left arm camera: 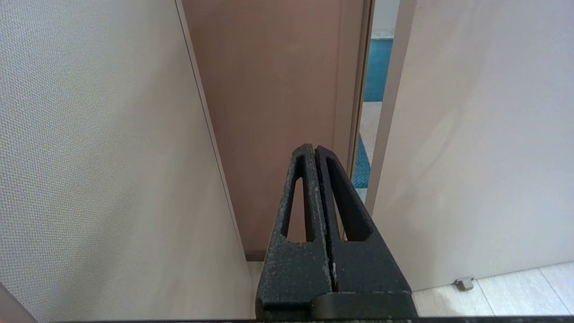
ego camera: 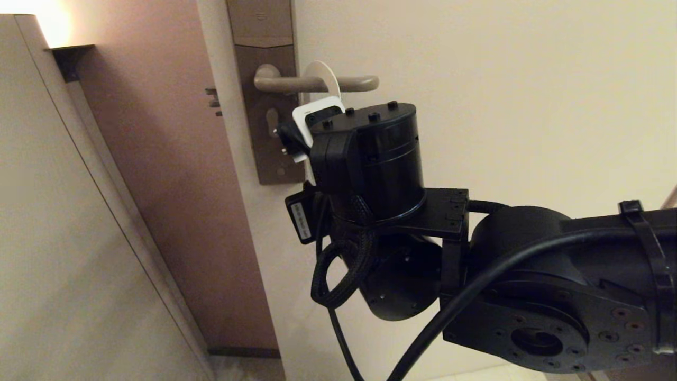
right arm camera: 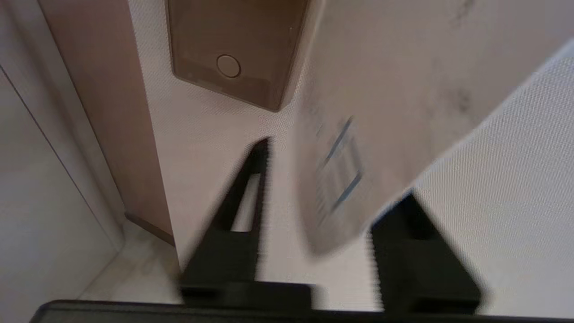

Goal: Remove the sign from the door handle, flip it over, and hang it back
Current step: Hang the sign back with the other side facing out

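Between my right gripper (right arm camera: 323,211) fingers, standing apart: flat white card sign (right arm camera: 358,148), hung on beige lever handle (ego camera: 317,83). Light, stiff, slippery; I'd pinch lower edge. Left gripper (left arm camera: 315,152) fingers together, parked.

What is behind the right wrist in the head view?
The sign hangs looped over the door handle; only its top loop shows above the wrist. Its lower part and the right gripper are covered there.
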Robot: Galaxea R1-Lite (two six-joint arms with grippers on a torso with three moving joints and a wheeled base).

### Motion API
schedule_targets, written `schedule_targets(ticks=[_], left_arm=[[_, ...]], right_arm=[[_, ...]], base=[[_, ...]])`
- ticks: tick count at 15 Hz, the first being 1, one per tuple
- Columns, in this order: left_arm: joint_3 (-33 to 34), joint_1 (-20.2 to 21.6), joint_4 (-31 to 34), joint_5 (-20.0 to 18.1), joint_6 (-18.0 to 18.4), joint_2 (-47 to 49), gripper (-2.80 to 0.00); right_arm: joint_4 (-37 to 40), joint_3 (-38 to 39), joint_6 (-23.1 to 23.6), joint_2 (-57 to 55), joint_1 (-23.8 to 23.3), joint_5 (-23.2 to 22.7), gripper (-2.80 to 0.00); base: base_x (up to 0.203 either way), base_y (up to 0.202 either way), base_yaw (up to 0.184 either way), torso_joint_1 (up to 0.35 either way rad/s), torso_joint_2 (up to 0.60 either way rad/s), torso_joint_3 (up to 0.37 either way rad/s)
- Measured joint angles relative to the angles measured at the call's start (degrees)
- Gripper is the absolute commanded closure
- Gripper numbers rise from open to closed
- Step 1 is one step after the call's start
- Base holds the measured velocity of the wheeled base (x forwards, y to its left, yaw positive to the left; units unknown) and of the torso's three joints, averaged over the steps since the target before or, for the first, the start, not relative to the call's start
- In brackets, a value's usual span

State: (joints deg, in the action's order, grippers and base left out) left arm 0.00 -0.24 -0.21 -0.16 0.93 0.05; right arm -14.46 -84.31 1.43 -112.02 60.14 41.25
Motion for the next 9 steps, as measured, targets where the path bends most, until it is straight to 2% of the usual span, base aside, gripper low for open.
schedule_targets(ticks=[5, 9], left_arm=[[0.0, 0.0, 0.01, -0.02, 0.01, 0.0, 0.0], [0.0, 0.03, 0.01, -0.02, 0.02, 0.0, 0.0]], right_arm=[[0.09, 1.24, 0.06, 1.08, 0.89, -0.02, -2.8], [0.1, 5.6, -0.16, 4.33, 1.24, -0.31, -2.8]], base=[[0.0, 0.0, 0.0, 0.0, 0.0, 0.0], [0.0, 0.0, 0.0, 0.0, 0.0, 0.0]])
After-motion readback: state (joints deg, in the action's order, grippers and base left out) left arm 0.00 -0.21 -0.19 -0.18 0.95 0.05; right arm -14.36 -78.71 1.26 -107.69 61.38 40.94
